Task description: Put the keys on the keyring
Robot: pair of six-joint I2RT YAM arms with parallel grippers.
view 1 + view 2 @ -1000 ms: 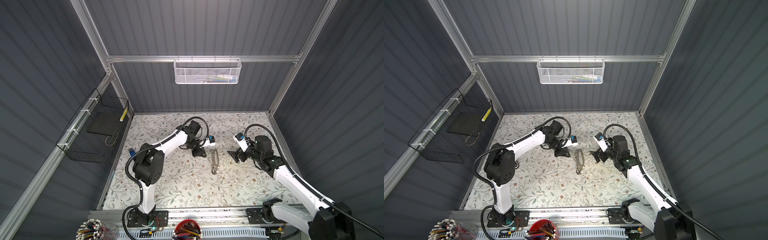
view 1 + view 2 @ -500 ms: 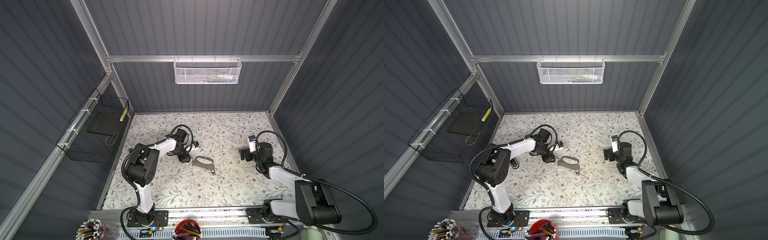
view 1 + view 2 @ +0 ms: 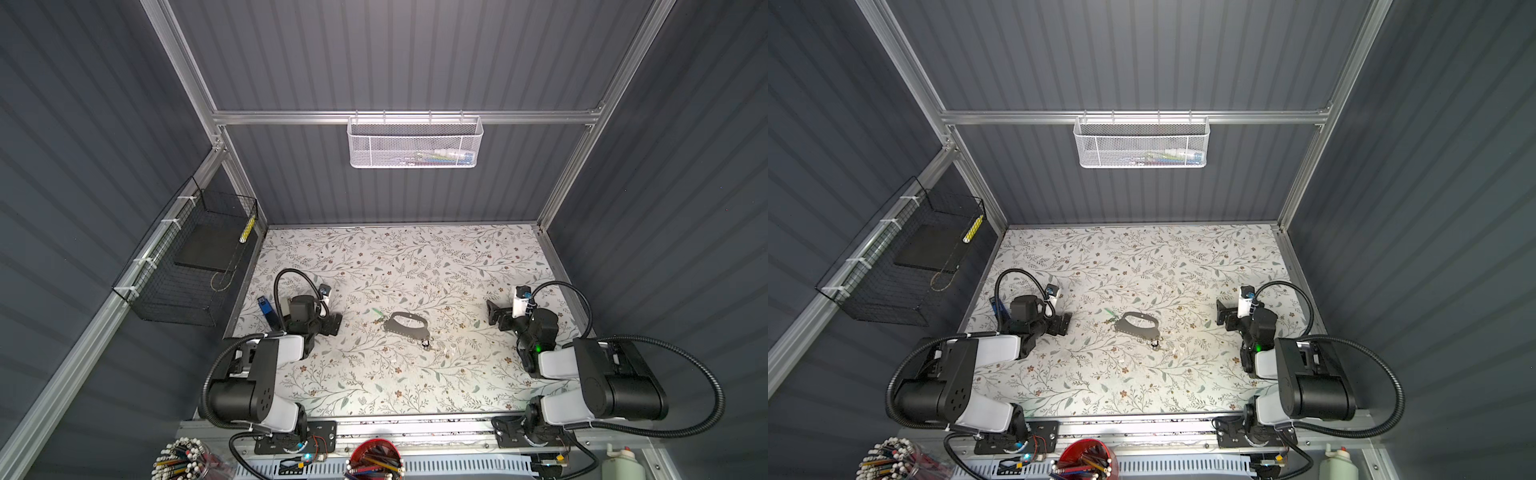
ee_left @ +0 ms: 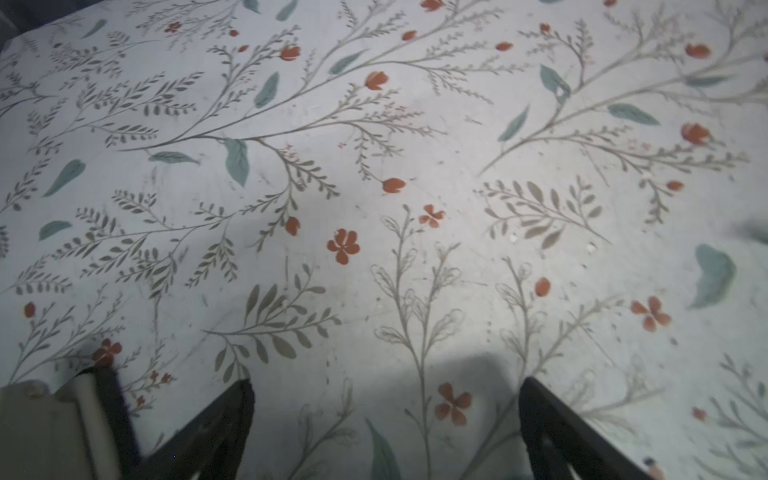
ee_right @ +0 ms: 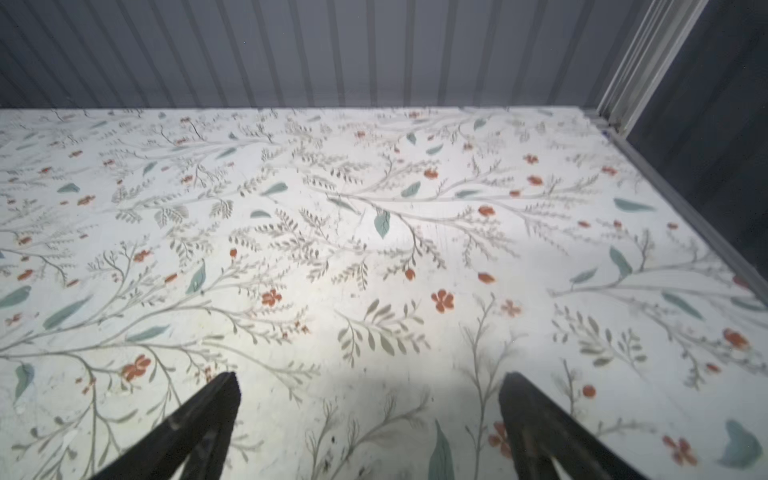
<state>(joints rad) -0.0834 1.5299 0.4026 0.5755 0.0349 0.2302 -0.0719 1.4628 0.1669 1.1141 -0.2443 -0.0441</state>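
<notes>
Looks finished, or nearly so. Shows the keyring (image 3: 405,325) flat at the centre of the counter (image 3: 374,257), the green-tagged key (image 3: 377,312) at its 10 o'clock end and the black-rimmed tag (image 3: 424,343) at its 5 o'clock edge, both seemingly hooked on. Shows the left hand (image 3: 334,324) and right hand (image 3: 494,311) spread wide and empty, at 9 and 3 o'clock.

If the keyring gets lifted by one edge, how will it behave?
The keyring looks flat and thin, so probably stiff but hard to get under. The green tag and black-rimmed tag at its edges, if attached, would likely dangle.
</notes>
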